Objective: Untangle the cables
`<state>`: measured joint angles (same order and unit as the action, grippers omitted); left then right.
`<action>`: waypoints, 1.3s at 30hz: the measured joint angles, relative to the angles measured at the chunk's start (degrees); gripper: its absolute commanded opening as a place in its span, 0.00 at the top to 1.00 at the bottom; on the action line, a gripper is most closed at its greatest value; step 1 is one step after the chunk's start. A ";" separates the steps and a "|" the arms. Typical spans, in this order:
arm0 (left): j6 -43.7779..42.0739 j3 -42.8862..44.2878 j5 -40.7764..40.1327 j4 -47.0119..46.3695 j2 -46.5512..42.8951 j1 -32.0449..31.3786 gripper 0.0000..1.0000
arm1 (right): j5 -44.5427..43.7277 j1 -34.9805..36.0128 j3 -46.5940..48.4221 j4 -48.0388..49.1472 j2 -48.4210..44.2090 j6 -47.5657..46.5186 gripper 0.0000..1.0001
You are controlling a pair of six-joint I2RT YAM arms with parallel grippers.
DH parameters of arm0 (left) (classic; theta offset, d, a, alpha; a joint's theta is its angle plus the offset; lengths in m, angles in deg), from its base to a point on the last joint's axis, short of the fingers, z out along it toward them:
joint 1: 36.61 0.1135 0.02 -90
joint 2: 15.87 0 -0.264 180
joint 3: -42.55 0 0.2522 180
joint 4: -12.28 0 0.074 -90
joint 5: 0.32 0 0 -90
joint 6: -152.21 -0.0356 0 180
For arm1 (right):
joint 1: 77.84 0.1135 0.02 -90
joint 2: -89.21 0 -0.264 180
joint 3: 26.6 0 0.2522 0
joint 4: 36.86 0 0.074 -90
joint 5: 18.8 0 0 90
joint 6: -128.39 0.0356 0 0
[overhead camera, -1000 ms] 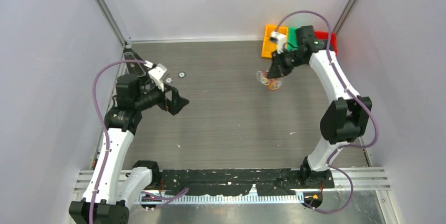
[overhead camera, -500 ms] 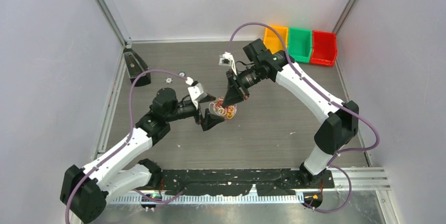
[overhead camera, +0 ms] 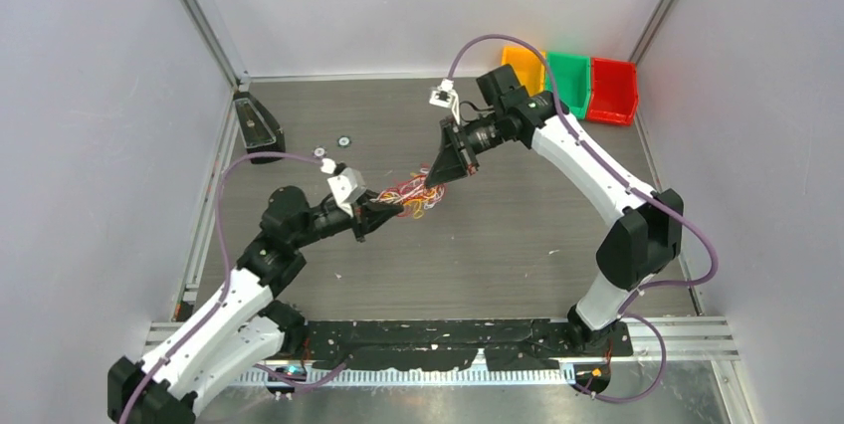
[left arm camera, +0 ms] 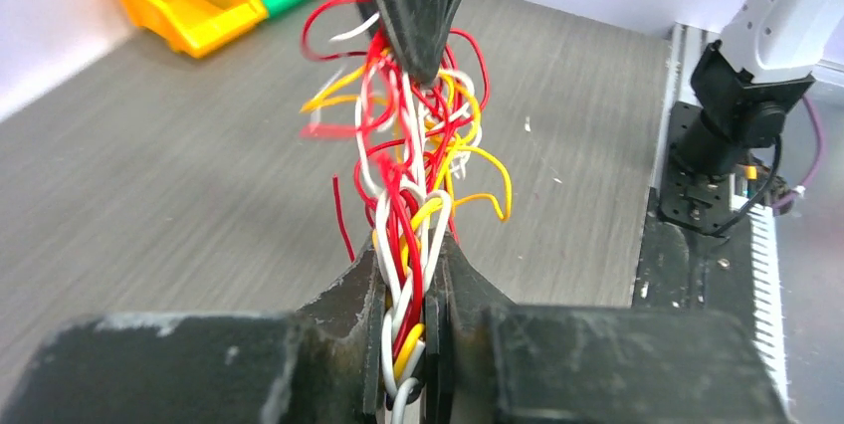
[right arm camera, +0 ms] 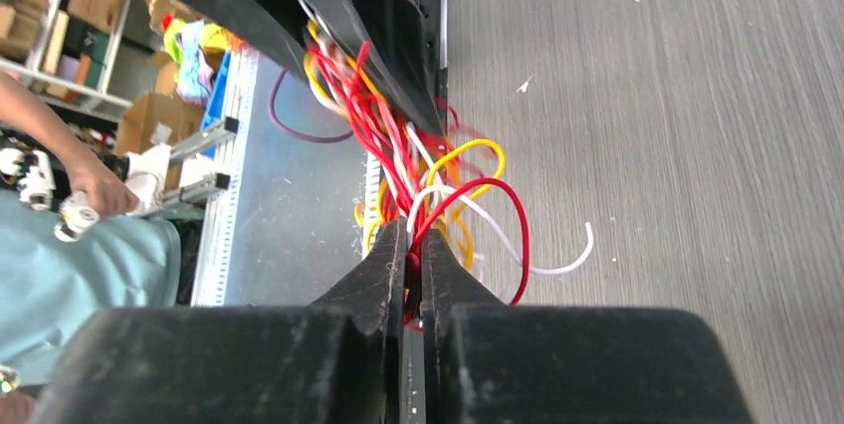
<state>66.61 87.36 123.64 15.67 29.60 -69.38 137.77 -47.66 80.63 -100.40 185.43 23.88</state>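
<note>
Left gripper (overhead camera: 384, 207) clamping cables (overhead camera: 416, 193), right gripper (overhead camera: 437, 179) clamping same single tangle; three bins (overhead camera: 569, 86)

The middle of the table (overhead camera: 518, 235) is blocked by the cables (overhead camera: 416, 195), held between the left gripper (overhead camera: 386, 207) and the right gripper (overhead camera: 439, 178). Open room is found on the near right. Three bins (overhead camera: 569, 81) are set far right, a black block (overhead camera: 257, 130) far left.
</note>
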 measured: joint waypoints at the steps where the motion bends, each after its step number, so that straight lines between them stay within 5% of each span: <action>1: -0.57 -0.26 0.28 0.39 -2.08 1.46 1.00 | 0.55 -1.36 -0.42 0.07 0.00 0.46 0.95; 7: -5.25 0.20 5.99 10.25 -5.62 12.63 1.00 | 1.27 -9.99 -2.91 0.17 -2.14 1.64 0.95; 15: -14.75 4.11 7.74 33.70 1.03 26.93 1.00 | -7.28 -33.24 -5.44 2.21 -8.11 4.20 0.95; 24: -27.82 13.66 9.46 45.03 11.37 29.00 1.00 | -13.00 -37.62 -11.93 0.79 -12.02 4.57 0.95; 31: -43.17 16.15 10.14 52.74 19.04 40.04 1.00 | -13.79 -48.02 -10.29 -2.86 -11.32 2.78 0.95; 39: -41.88 18.51 9.73 56.06 19.47 34.01 1.00 | -18.01 -43.87 -15.15 -0.07 -10.97 -0.37 0.95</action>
<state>24.73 105.87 133.36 71.74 49.08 -35.37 119.76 -91.53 65.49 -100.46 174.46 23.51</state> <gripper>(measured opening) 0.126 0.079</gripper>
